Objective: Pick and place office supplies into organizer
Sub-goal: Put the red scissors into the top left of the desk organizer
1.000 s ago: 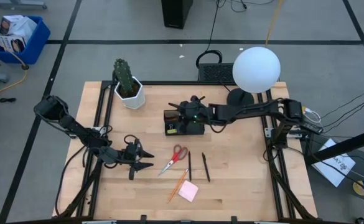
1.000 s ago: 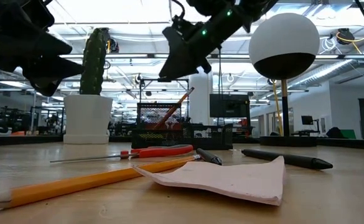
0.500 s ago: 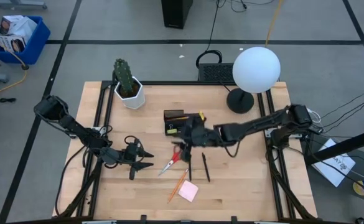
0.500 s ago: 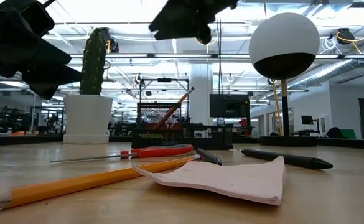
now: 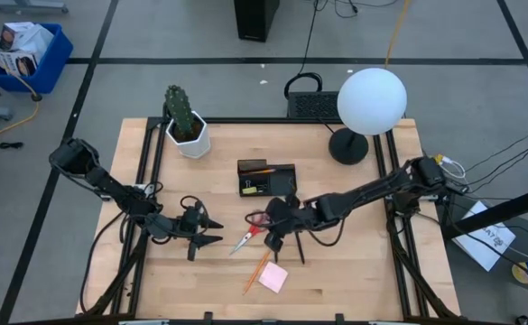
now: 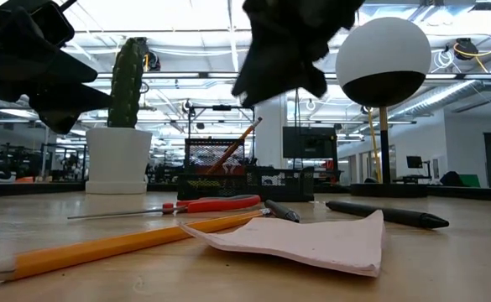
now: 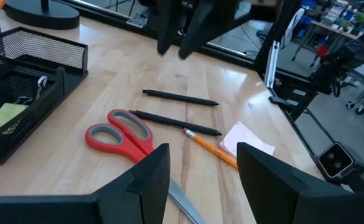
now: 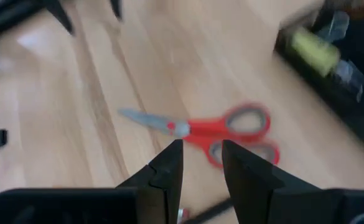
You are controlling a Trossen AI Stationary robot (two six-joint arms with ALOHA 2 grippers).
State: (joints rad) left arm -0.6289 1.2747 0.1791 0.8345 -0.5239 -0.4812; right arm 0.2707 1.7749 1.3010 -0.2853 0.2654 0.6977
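The red-handled scissors [image 5: 254,231] lie flat on the table, also seen in the right wrist view [image 8: 222,134] and the left wrist view [image 7: 119,134]. Two black pens [image 7: 180,98] [image 7: 175,121], an orange pencil [image 5: 257,268] and the pink pad [image 5: 273,278] lie nearby. The black mesh organizer [image 5: 266,179] stands farther back, with one orange pencil [image 6: 237,143] leaning in it. My right gripper [image 5: 274,233] hovers open above the scissors' handles and the pens [image 8: 201,163]. My left gripper [image 5: 211,232] waits open to the scissors' left [image 7: 200,180].
A white hexagonal cactus pot [image 5: 188,128] stands at the far left of the table, and a globe lamp [image 5: 370,101] at the far right. The organizer's compartments hold a yellow pad and clips [image 7: 7,115]. Bare wood shows near the near edge [image 5: 354,280].
My right gripper has swung from above the organizer toward the table's near edge and now hangs over the scissors and pens, much closer to the low camera. The supplies on the table have stayed where they were.
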